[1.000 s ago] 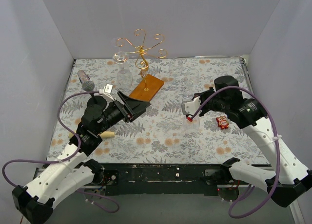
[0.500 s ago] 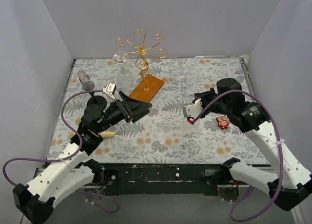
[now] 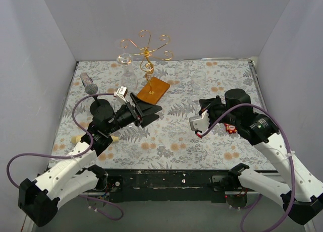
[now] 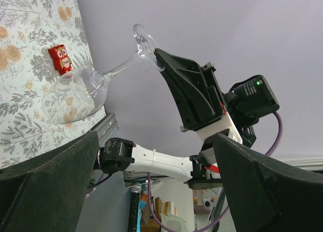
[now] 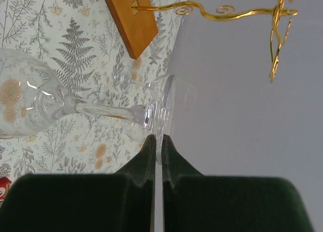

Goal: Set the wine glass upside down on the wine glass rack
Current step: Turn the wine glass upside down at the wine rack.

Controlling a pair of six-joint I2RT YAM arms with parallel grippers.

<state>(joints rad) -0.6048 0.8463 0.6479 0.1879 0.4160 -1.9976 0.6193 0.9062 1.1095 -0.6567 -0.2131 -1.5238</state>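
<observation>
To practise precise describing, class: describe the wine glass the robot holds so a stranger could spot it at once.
Start at the floral table and find the right pincer over its right half. Its shut tips clamp the round foot of a clear wine glass, stem crossways to them. The other glasses are by the gold wire rack and further right, in no pincer.

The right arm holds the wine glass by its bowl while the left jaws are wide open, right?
Not the bowl: the right jaws pinch the wine glass by its foot, as the right wrist view shows. The left jaws are open.
</observation>
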